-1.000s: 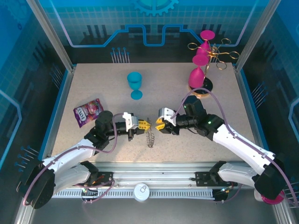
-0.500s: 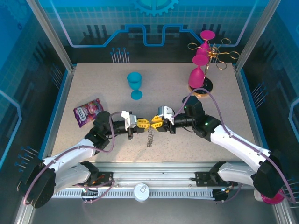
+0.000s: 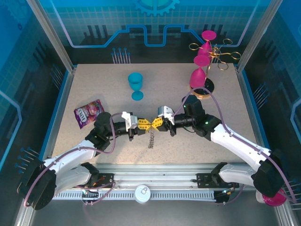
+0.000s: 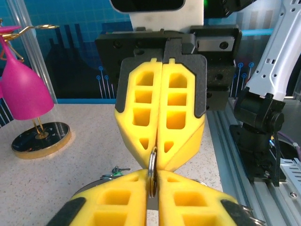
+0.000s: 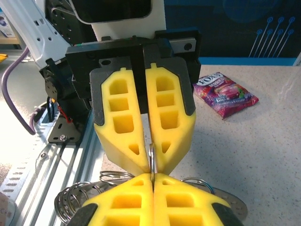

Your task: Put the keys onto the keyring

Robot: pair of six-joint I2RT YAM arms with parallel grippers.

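The keyring (image 3: 150, 138), a thin grey wire loop with a coiled edge, hangs above the speckled table (image 3: 103, 89). The left gripper (image 3: 146, 124) and the right gripper (image 3: 154, 124) meet tip to tip, and the right one's yellow honeycomb fingers are pinched closed on it, the left one's slightly open around it. The left wrist view adds the keys (image 4: 114, 170), green-tagged, hanging below the fingertips.

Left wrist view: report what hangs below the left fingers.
Below the fingers hang the keys, green tag showing; the left fingers, slightly open around the keyring, hide anything nearer.

Goblet (image 3: 136, 84) was teal; glasses (image 3: 198, 76) pink; rack (image 3: 220, 55) gold; snack packet (image 3: 88, 113) purple; table (image 3: 169, 87) speckled beige; fingers (image 4: 141, 113) yellow; keyring (image 4: 152, 172) grey.
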